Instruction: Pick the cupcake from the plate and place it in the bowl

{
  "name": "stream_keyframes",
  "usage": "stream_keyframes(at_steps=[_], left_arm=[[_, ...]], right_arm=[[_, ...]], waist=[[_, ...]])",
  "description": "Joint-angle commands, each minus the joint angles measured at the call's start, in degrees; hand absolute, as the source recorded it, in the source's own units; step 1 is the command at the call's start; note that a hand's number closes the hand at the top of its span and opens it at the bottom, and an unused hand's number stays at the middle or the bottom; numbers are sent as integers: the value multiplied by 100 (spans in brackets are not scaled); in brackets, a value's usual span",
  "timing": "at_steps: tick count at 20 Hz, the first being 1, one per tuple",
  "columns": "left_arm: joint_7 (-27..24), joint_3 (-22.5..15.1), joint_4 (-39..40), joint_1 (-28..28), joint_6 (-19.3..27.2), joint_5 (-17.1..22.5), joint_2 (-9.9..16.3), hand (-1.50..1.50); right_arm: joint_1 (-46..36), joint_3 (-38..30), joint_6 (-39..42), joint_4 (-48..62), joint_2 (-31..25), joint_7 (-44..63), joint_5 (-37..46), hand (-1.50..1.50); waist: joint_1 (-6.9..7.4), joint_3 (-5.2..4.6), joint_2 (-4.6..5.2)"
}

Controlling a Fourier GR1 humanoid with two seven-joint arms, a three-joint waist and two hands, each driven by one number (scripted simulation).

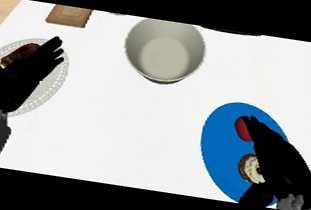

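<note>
At the left edge we see the left hand (21,74) resting open, its fingers (49,50) straight, spread and pointing up the view. Under that hand lies a white plate (50,89) with a patterned rim, and between the fingers and the thumb, on that plate, a brown item (22,50) shows partly; we cannot tell what it is. Farther up from those fingers, near the far edge of the white worktop (133,124), sits a small brown board (70,15).

Moving rightward, well apart from both hands, we find the cream bowl (165,51), upright and with nothing inside it.

To the right lies the blue plate (217,136). Over it hangs the right hand (284,164), its fingers (259,130) stretched toward the far end of the plate, close together rather than spread. Touching or just beside the tips of those fingers is a red round item (242,127). The cupcake (249,168), brown with a pale top, is on the blue plate beside the palm, on its left, partly hidden by the hand. We cannot tell whether the hand touches it; the fingers are not curled round it.
</note>
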Motion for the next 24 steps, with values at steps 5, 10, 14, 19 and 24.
stream_keyframes(at_steps=[5, 10, 14, 19, 24], left_arm=[[-81, 46, 5, 70, -43, -390, -329, 0], [-417, 342, 622, -138, -394, -372, -263, 0], [-699, 449, 527, 265, -685, -406, -277, 0], [-363, 455, 630, -174, -515, -600, -438, 0], [-91, 571, 114, -21, -543, -558, -526, 0]], right_arm=[[125, -317, -15, 669, 109, -526, 352, -150], [-158, -269, -558, 1720, 297, -1118, 822, -150], [131, -501, -152, 1293, 185, -1007, 773, -150], [70, -497, -629, 2057, 416, -1470, 1112, -150], [76, -659, -764, 2348, 449, -1812, 1321, -150]], waist=[[-8, 1, 1], [-3, 1, 9], [-13, -1, 4], [-16, 0, 6], [-9, 0, 2]])
